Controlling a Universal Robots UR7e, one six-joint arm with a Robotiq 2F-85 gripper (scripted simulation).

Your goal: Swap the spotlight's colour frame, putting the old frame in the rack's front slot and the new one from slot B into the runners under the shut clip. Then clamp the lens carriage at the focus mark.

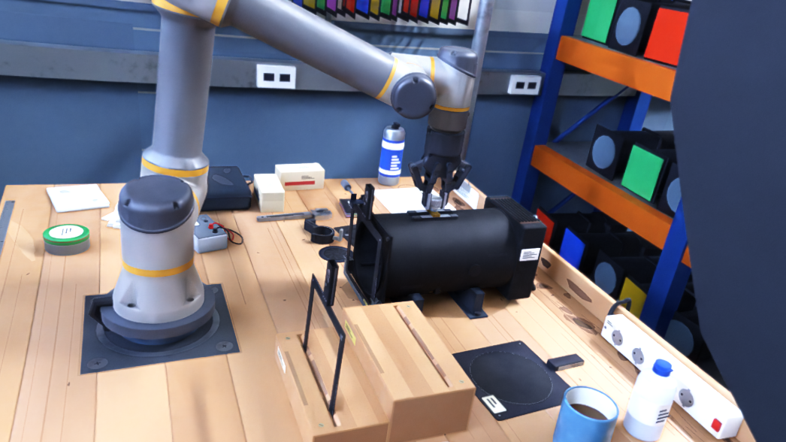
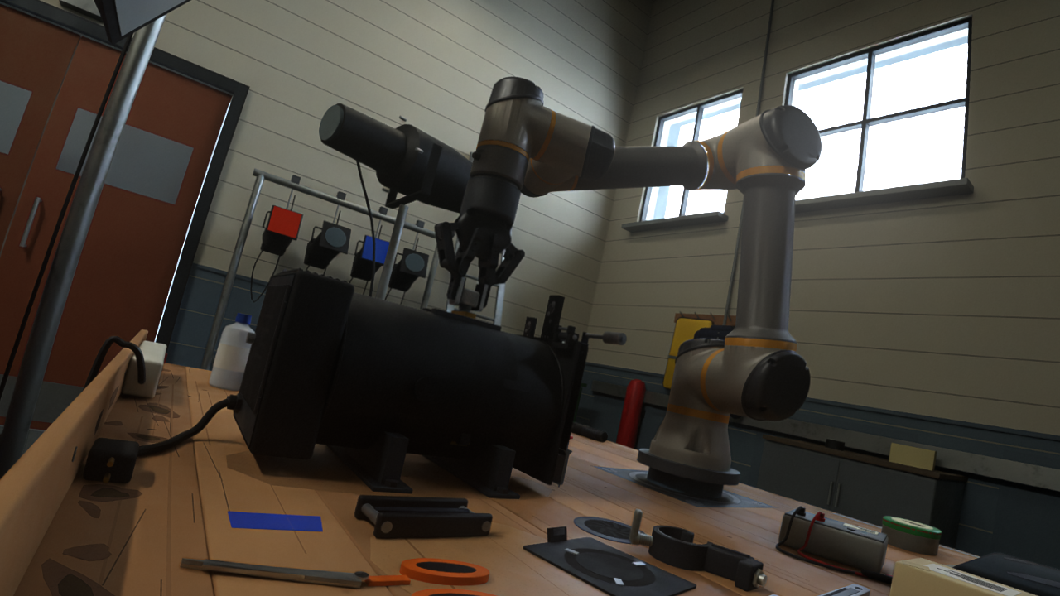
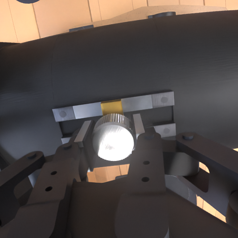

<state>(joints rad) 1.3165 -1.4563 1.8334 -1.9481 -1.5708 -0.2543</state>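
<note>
The lens carriage knob (image 3: 113, 139) is a bright knurled metal cylinder on top of the black spotlight (image 1: 445, 250). It sits in a slotted rail (image 3: 113, 107), right at the yellow focus mark (image 3: 111, 106). A dark colour frame (image 1: 324, 352) stands upright in the front slot of the wooden rack (image 1: 374, 368). The spotlight's front runners (image 1: 365, 247) face the rack; what they hold is not clear. My gripper (image 1: 434, 203) reaches straight down onto the top of the spotlight (image 2: 467, 300). It is open around the knob (image 1: 434, 202).
The robot's own base (image 1: 156, 308) stands left of the rack. A blue mug (image 1: 585, 415), a white bottle (image 1: 651, 398) and a power strip (image 1: 670, 365) line the near right edge. A black mat (image 1: 511, 376) lies beside the rack. Shelving (image 1: 615, 137) rises at the right.
</note>
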